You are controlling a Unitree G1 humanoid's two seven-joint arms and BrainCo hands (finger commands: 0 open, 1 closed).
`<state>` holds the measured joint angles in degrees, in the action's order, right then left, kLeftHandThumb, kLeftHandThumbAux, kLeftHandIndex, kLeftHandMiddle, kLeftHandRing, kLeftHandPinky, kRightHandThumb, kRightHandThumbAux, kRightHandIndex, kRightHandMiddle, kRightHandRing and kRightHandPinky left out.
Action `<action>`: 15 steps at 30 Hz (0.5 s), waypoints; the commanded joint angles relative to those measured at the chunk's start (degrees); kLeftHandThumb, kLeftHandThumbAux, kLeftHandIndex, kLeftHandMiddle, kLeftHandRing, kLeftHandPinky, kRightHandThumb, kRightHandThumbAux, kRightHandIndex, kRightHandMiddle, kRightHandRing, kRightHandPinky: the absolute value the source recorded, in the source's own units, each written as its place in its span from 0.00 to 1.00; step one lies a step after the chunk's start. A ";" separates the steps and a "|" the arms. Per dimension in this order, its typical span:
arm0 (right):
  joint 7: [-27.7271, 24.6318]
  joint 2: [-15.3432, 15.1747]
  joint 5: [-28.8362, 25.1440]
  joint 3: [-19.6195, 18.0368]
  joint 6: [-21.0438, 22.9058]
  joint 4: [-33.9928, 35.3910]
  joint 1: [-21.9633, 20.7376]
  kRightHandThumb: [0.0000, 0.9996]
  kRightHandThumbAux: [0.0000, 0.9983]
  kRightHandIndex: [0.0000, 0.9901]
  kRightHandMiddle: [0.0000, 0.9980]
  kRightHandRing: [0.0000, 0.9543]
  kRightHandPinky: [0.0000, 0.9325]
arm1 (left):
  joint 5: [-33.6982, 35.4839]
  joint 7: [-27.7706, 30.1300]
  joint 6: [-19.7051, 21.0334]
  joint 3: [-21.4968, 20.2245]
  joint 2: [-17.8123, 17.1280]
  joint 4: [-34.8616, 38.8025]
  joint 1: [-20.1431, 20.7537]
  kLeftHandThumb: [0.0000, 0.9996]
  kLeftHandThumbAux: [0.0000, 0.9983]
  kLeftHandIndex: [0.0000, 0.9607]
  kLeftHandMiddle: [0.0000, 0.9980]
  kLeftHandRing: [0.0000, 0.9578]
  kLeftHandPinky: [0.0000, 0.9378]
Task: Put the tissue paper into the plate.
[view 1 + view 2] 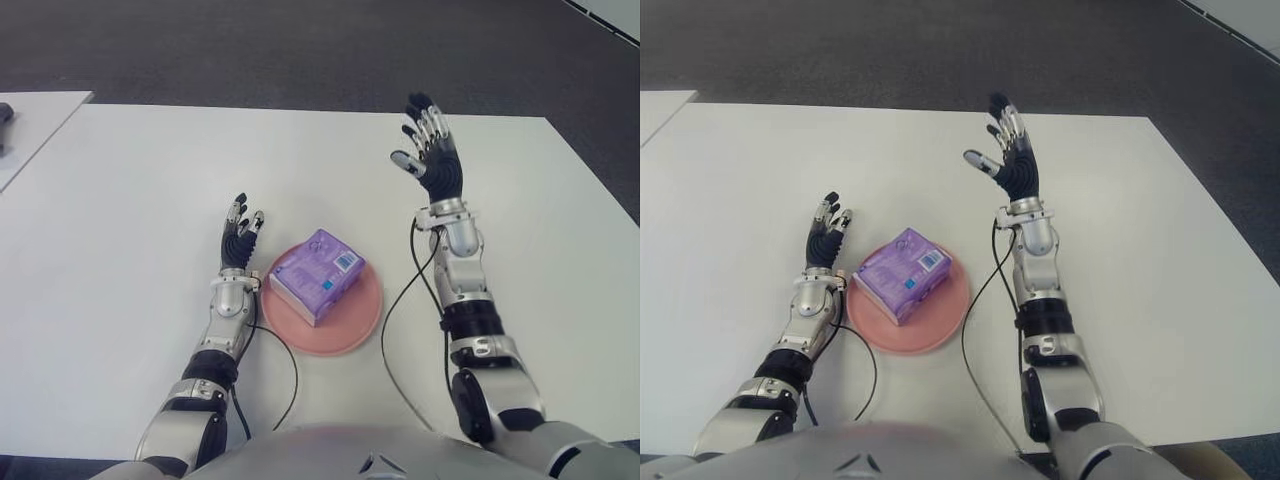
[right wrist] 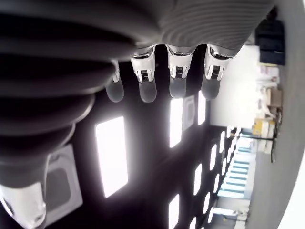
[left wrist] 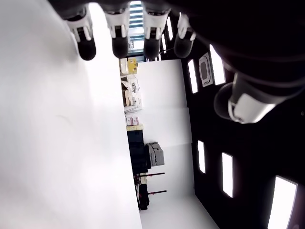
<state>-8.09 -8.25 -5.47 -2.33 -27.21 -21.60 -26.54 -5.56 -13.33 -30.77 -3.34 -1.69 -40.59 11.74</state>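
A purple pack of tissue paper [image 1: 316,275] lies inside the pink plate [image 1: 350,330] near the front middle of the white table [image 1: 130,220]. My left hand [image 1: 240,229] is just left of the plate, fingers straight and spread, holding nothing. Raised to the right of the plate and farther back, my right hand [image 1: 428,148] points up with its fingers [image 2: 177,81] extended and nothing in them. Neither hand touches the pack.
A second white table [image 1: 35,118] stands at the far left with a dark object [image 1: 5,113] at its edge. Dark carpet lies beyond the table's back edge. Black cables [image 1: 400,300] run along both forearms near the plate.
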 commanded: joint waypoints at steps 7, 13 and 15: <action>4.47 4.91 -1.46 -3.98 0.05 -0.92 5.85 0.13 0.70 0.09 0.02 0.00 0.00 | -0.52 0.41 -0.75 0.37 -0.16 -0.23 -0.68 0.00 0.45 0.00 0.00 0.00 0.00; 5.10 4.48 -0.09 -4.35 -1.14 -2.04 7.45 0.10 0.71 0.09 0.03 0.00 0.00 | -0.53 0.55 -0.64 0.49 -0.16 0.01 -0.78 0.00 0.45 0.00 0.00 0.00 0.00; 5.17 4.52 0.02 -4.35 -1.24 -2.12 7.47 0.09 0.71 0.09 0.03 0.00 0.00 | -0.50 0.62 -0.55 0.51 -0.17 0.08 -0.79 0.00 0.45 0.00 0.00 0.00 0.00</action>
<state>-3.23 -3.93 -5.90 -6.29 -27.70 -22.99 -19.96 -5.63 -13.33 -31.46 -3.26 -1.68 -40.59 11.68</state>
